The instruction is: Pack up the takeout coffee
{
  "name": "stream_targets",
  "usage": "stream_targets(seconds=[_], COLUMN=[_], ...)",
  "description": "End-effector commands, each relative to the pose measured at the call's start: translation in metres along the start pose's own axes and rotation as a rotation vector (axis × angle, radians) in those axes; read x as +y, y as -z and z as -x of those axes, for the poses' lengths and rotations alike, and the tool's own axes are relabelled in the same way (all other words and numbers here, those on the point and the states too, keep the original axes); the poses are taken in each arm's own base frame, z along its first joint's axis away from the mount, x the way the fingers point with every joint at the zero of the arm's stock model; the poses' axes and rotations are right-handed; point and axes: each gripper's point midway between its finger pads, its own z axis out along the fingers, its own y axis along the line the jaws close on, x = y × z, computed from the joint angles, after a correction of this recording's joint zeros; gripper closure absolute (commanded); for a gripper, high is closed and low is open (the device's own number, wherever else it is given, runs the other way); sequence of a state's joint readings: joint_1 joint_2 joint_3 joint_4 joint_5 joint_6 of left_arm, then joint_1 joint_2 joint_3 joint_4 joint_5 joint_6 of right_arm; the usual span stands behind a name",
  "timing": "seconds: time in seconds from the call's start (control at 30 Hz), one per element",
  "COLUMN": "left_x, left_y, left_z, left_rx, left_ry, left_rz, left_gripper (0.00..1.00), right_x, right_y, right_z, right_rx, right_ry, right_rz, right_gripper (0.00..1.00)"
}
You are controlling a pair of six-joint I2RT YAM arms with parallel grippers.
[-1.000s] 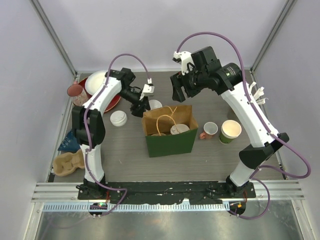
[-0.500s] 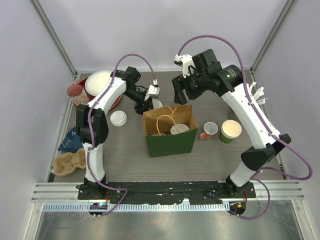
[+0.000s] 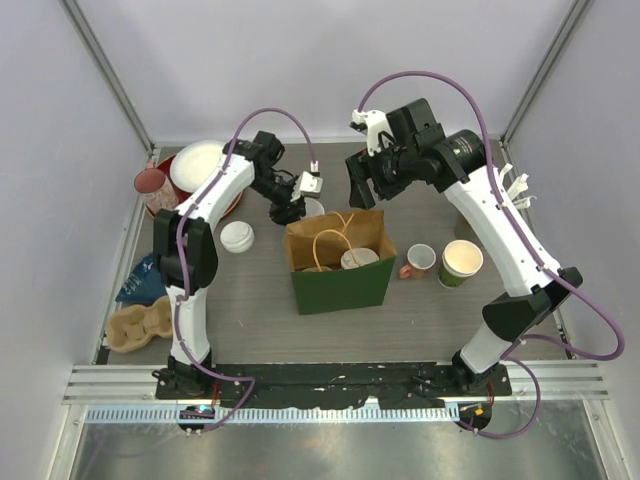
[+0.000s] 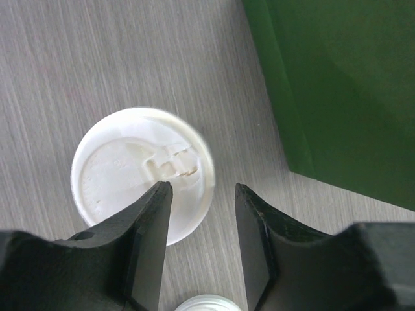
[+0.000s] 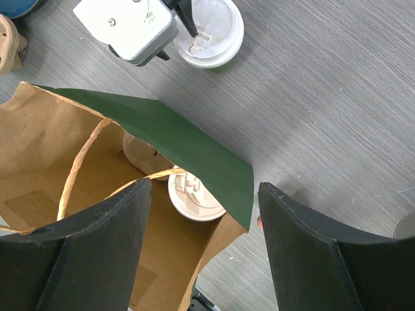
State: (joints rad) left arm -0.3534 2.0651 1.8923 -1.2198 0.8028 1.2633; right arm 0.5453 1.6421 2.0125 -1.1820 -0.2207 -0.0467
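Observation:
One lidded green cup (image 3: 358, 258) stands inside the open green paper bag (image 3: 340, 285); it shows in the right wrist view (image 5: 194, 194) under the bag's green flap (image 5: 168, 139). A second lidded cup (image 3: 313, 208) stands on the table just behind the bag, its white lid clear in the left wrist view (image 4: 130, 175) and the right wrist view (image 5: 209, 29). My left gripper (image 3: 289, 211) is open above this cup's edge (image 4: 200, 194), one finger over the lid, the other beside it. My right gripper (image 3: 360, 182) is open and empty above the bag's mouth (image 5: 204, 194).
A white round lid (image 3: 237, 236) sits left of the bag. A pink-handled mug (image 3: 418, 260) and a lidless green cup (image 3: 461, 262) stand right of the bag. Plates (image 3: 200, 165), a pink cup (image 3: 152, 185) and a cardboard cup carrier (image 3: 135, 328) lie at the left.
My left gripper has moved slightly back, closer to the lidded cup behind the bag. My right gripper has barely shifted above the bag.

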Motion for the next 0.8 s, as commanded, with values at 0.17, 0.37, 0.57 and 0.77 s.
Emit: stream_targets(seconds=[0.17,0.37,0.57,0.77], left_x=[0.007,0.002,-0.006,-0.013], left_y=[0.005,0.006,0.002,0.004], left_z=[-0.001,-0.011,-0.012,-0.008], left_rx=[0.062,0.110,0.127,0.134], left_ry=[-0.071,-0.092,-0.107,-0.092], left_rz=[0.059,0.041,0.023,-0.001], left_gripper=[0.64,0.65,0.85,1.00], right_x=[0.005,0.004,0.004,0.003], right_y=[0.023,0.027,0.028,0.031], right_z=[0.011,0.012,0.012,0.014], right_rx=[-0.083,-0.092,-0.100,-0.110], right_ry=[0.009,0.005,0.001,-0.001], right_rz=[0.015,0.011,0.010,0.001], right_gripper=[0.28,0.28,0.28,0.28])
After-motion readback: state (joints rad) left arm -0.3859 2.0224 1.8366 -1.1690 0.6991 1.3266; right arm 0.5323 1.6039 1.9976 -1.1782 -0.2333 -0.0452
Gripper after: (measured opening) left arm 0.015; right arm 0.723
